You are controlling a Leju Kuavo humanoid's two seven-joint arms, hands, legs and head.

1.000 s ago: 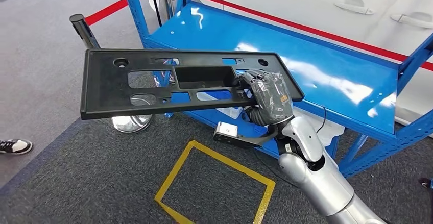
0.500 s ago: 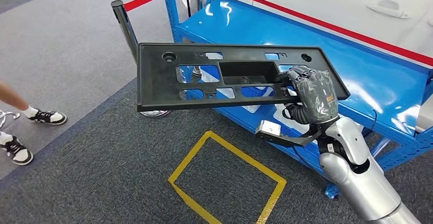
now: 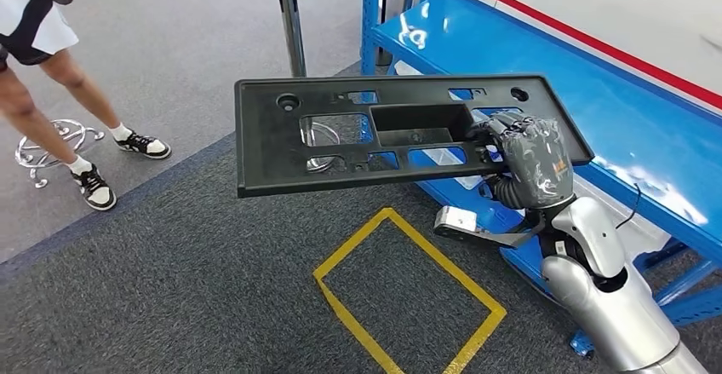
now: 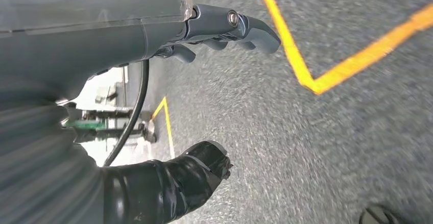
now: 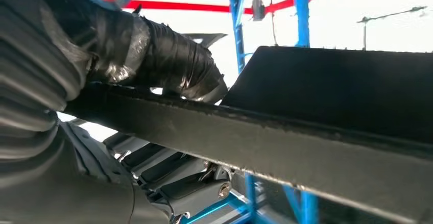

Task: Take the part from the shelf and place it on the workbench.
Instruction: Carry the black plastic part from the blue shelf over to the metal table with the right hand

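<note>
Head view, right hand (image 3: 530, 154) clamped on the right end of the black plastic panel (image 3: 375, 131), panel sticking out flat to its left, blue shelf (image 3: 596, 93) just behind, left hand (image 4: 214, 30) hanging empty, fingers loosely apart above grey carpet (image 4: 332, 147).

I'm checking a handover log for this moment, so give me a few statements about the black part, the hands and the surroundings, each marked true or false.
1. The right hand grips the black part near one end. True.
2. The part lies flat on the blue shelf. False: it is held in the air, off the shelf.
3. The left hand holds a tool. False: it holds nothing.
4. A yellow square is marked on the floor below the part. True.
5. A person stands on the carpet beside the shelf. True.
</note>
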